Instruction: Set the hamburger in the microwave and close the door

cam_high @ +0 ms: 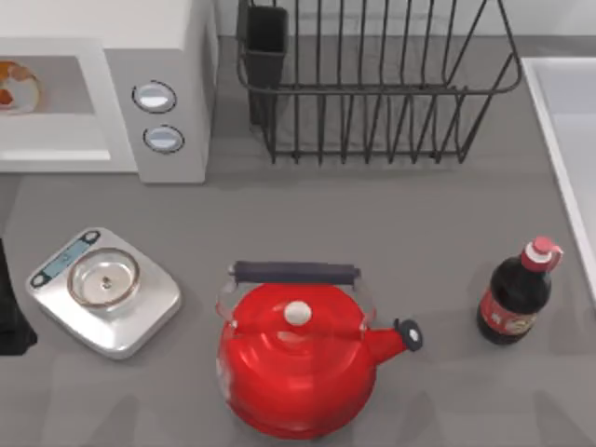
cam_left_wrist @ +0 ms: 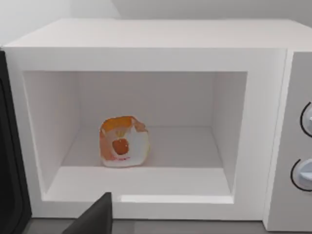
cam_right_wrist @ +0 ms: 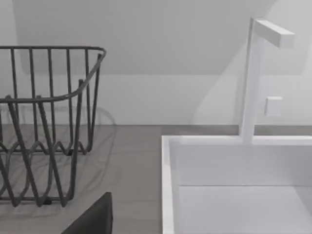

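Microwave [cam_high: 112, 23] first: it sits at the table's rear left with its cavity facing forward and wide open. Its knobs [cam_high: 155, 96] are on the side toward the rack [cam_high: 372, 93]. A dark upright panel [cam_left_wrist: 9, 146] stands at the cavity's edge opposite the knobs. I take it for the door, swung out on its hinge, though its handle is hidden. Closing it is what remains, by my reading.

That move turns on one relation. The door lies off to the far-from-knobs side of the left gripper [cam_left_wrist: 92, 219], which faces straight into the cavity from just in front. The panel must sweep across that same frontage, so the gripper needs to get outside it and push toward the knobs. The left arm is plainly the nearer one.

Scale [cam_high: 104, 291] and kettle [cam_high: 296, 358] sit further forward, apart from the sweep.

The hamburger [cam_left_wrist: 123, 142] rests on the cavity floor, back from the sill. The left gripper carries nothing, but whether it is released or clenched I cannot tell.

The right gripper [cam_right_wrist: 92, 217] is parked by the rack and sink [cam_right_wrist: 168, 185], and its state is likewise untellable.
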Controlling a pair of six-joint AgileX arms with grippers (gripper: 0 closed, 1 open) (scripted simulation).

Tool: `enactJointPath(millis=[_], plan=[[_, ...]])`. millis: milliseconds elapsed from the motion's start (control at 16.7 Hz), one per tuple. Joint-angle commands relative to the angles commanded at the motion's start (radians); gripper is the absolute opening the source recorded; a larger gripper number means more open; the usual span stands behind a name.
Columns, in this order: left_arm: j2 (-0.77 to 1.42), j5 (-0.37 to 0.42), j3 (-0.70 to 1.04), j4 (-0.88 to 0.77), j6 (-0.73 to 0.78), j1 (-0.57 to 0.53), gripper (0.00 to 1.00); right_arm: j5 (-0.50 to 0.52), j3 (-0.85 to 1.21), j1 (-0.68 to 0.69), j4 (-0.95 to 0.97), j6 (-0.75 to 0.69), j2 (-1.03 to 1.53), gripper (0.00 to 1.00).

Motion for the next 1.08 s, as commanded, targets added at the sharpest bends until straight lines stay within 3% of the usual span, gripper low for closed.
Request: enactJointPath(millis=[240,1020,1080], plan=[[0.000,0.000,0.000,0.000,0.000,0.000,1.00,0.000,0.000,0.000,0.000,0.000,0.000,1.00],[0.000,0.000,0.000,0.000,0.000,0.000,0.02,0.000,0.000,0.000,0.000,0.000,0.000,1.00],[0.000,0.000,0.000,0.000,0.000,0.000,0.00,0.000,0.000,0.000,0.000,0.000,0.000,1.00]])
